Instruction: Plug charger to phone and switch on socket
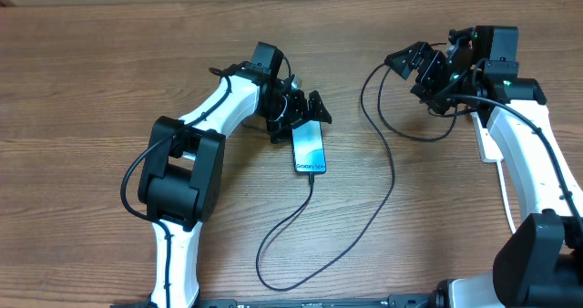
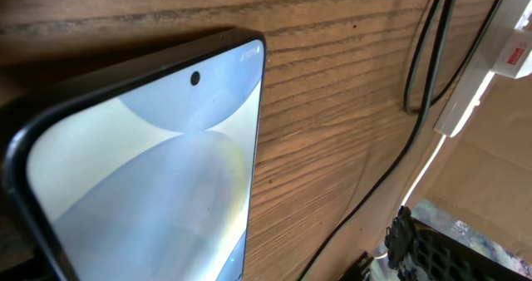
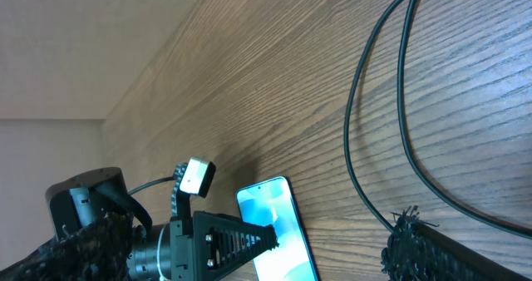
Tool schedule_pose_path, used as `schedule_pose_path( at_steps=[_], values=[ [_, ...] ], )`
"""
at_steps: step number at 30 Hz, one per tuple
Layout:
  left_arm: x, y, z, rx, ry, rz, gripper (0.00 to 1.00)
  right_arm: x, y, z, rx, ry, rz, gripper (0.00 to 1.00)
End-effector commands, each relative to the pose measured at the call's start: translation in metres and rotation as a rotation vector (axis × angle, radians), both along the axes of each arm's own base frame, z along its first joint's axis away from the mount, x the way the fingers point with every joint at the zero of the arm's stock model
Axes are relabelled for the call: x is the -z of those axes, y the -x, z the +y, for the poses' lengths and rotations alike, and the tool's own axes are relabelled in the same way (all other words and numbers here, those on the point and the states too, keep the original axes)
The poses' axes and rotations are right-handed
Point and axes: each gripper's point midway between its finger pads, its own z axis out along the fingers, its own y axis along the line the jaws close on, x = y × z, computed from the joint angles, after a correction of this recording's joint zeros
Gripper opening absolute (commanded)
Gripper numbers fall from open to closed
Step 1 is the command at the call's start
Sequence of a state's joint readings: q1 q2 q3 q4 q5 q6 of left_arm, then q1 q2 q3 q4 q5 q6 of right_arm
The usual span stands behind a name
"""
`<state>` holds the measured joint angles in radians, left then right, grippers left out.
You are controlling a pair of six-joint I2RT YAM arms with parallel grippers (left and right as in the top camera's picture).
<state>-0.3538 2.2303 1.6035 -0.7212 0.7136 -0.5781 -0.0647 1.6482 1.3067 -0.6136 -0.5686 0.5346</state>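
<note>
The phone lies flat on the wood table with its blue screen lit. The black charger cable has its tip in the phone's bottom edge, loops toward me, then runs up to the right arm. My left gripper is open and hovers low over the phone's top end. In the left wrist view the phone fills the left side, with one finger at the lower right. My right gripper is open and empty above the cable's far loop. The white socket lies partly under the right arm, and its plug end is hidden.
The socket's red switch shows at the top right of the left wrist view, beyond two cable strands. The right wrist view shows the phone, the left gripper beside it, and the cable. The table's far edge meets a wall.
</note>
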Motion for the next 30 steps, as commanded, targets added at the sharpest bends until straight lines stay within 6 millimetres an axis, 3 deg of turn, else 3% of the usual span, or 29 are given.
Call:
schedule_pose_path(
  at_steps=[1,30],
  values=[
    [0.0402,0.0103,0.0214,-0.019,-0.163,0.041,1.00,-0.0147,-0.0015,-0.0032,0.004,0.016,-0.046,1.00],
    [0.0414,0.0133,0.0241,-0.011,-0.176,0.048,1.00,-0.0144,-0.0014,-0.0033,0.004,0.016,-0.045,1.00]
  ],
)
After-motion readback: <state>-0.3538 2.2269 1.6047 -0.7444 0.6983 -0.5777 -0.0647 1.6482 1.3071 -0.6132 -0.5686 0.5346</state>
